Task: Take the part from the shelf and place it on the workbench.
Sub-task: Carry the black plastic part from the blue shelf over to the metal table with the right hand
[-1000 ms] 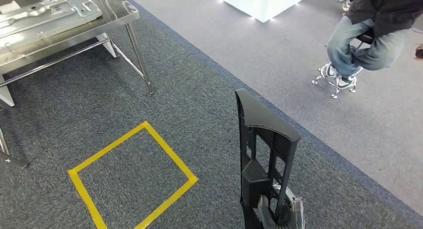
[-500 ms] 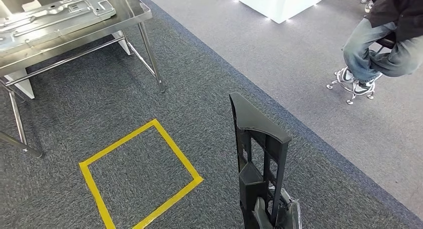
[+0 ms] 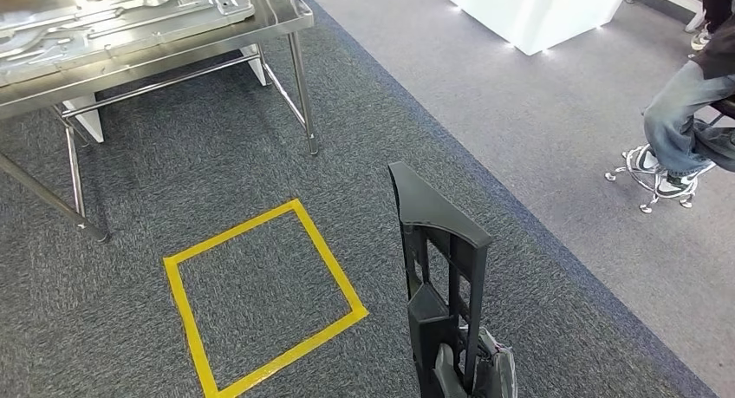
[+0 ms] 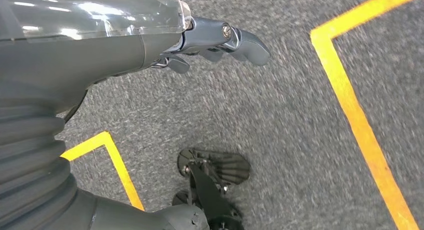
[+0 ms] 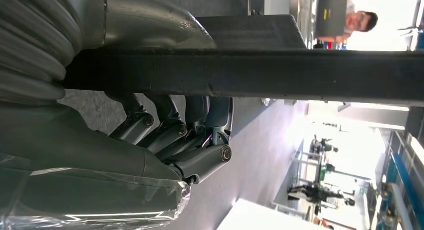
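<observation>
At far left stands the steel worktop (image 3: pixel 286 12), carrying flat metal stampings (image 3: pixel 130 12) on its surface. On the carpet in front of it is a yellow tape square (image 3: pixel 260 294). The left robot hand (image 4: pixel 220 39) hangs over that carpet holding nothing, its fingers curled loosely, though the wrist view does not show plainly whether it is clenched or released.

Right of the square, the part (image 3: pixel 438 268) stands upright, well apart from the worktop: a tall black plastic frame with open ribs and a slanted cap. The right robot hand (image 3: pixel 472 372) grasps it at its lower end; in the wrist view the fingers (image 5: pixel 170 135) wrap a flat bar of the part (image 5: pixel 280 74).

It looks stiff and fairly light, but long, so a hold at the bottom leaves the top free to sway. The smooth plastic may slip; the ribs give better purchase.

Far right, a person (image 3: pixel 689 120) sits on a stool.
</observation>
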You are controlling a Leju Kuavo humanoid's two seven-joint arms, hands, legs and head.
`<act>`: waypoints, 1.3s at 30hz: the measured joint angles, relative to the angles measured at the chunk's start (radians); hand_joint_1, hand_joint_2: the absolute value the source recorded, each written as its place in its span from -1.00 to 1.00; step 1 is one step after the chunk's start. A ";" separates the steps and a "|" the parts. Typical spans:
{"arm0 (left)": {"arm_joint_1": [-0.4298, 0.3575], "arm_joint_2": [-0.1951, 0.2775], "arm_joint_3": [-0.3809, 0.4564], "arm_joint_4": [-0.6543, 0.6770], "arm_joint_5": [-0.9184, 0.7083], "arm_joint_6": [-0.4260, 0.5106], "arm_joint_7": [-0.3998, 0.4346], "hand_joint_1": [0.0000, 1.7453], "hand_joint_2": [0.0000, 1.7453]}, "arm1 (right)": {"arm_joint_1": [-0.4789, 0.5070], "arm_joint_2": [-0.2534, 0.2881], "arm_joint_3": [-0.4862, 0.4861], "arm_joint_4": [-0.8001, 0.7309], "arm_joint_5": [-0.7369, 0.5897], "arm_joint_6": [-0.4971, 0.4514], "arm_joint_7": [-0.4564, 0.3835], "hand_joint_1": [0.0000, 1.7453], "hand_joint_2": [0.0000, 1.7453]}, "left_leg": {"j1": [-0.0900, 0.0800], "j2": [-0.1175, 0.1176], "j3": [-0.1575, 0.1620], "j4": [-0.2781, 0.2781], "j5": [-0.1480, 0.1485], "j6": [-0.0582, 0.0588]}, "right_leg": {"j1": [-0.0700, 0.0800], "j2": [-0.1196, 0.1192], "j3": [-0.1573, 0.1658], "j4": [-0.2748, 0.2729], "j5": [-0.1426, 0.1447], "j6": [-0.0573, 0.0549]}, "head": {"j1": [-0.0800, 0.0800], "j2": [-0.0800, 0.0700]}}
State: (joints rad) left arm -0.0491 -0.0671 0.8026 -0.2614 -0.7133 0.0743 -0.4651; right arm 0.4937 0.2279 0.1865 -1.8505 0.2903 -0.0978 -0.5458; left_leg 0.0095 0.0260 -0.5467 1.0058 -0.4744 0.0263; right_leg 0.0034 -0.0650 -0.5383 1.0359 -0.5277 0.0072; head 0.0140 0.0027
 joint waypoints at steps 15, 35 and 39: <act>0.007 -0.001 0.038 0.007 -0.050 -0.001 0.016 -1.00 1.00 | 0.014 -0.051 0.044 0.028 -0.019 -0.070 0.035 1.00 1.00 | 0.010 -0.116 -0.030 0.028 -0.006 -0.042 | -0.026 0.100 0.001 -0.024 0.026 -0.013 | 0.000 0.000; 0.005 0.011 0.075 0.007 -0.101 0.001 0.012 -1.00 1.00 | 0.014 -0.082 0.072 0.064 -0.035 -0.079 0.053 1.00 1.00 | 0.001 -0.044 -0.006 -0.007 0.012 0.010 | -0.014 0.059 -0.095 0.234 -0.130 0.015 | -0.001 0.000; 0.008 0.010 0.076 0.007 -0.108 -0.001 0.013 -1.00 1.00 | 0.014 -0.088 0.072 0.067 -0.032 -0.090 0.065 1.00 1.00 | 0.002 -0.085 -0.006 0.002 0.009 0.005 | -0.021 0.069 -0.048 0.104 -0.020 0.015 | 0.000 0.000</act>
State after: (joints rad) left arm -0.0408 -0.0572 0.8790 -0.2544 -0.8211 0.0729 -0.4518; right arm 0.5073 0.1395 0.2583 -1.7834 0.2579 -0.1873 -0.4812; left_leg 0.0118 -0.0586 -0.5524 1.0078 -0.4654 0.0311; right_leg -0.0179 0.0039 -0.5858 1.1403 -0.5473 0.0221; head 0.0141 0.0027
